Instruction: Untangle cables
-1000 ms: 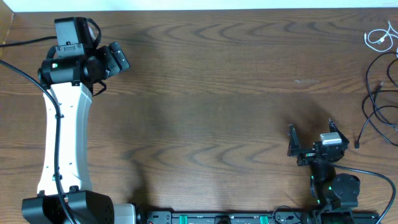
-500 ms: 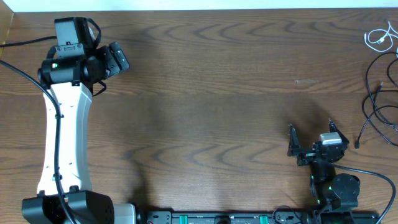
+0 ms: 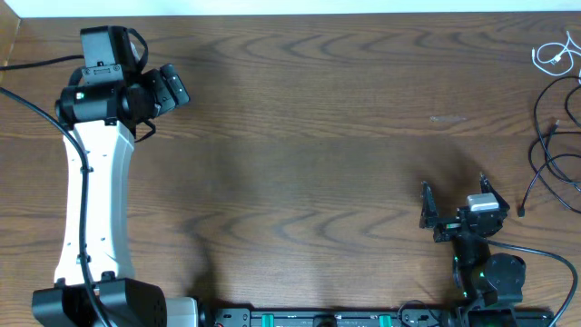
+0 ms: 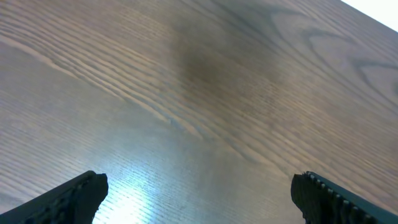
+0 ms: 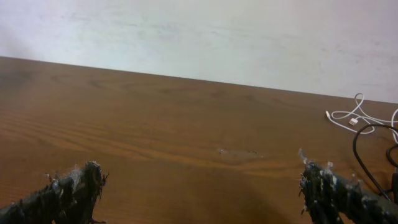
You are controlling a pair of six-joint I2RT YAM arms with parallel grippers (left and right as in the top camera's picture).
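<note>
Black cables (image 3: 537, 118) lie in thin, loose loops at the right edge of the table (image 3: 318, 136), a short white cable (image 3: 551, 56) curled just beyond them. Both the left gripper (image 3: 174, 84) and right gripper (image 3: 457, 202) stand wide apart, holding nothing.

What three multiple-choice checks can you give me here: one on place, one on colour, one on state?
1. Where do the cables lie on the table?
A. far right edge
B. centre
C. left edge

2. What colour is the small cable at the far right corner?
A. red
B. white
C. blue

3. How do the left gripper and right gripper stand?
A. both shut on a cable
B. left open, right shut
C. both open and empty

Answers:
1 A: the overhead view shows them bunched there.
2 B: it lies pale against the dark wood.
3 C: each wrist view shows a wide gap with only bare wood in it.
</note>
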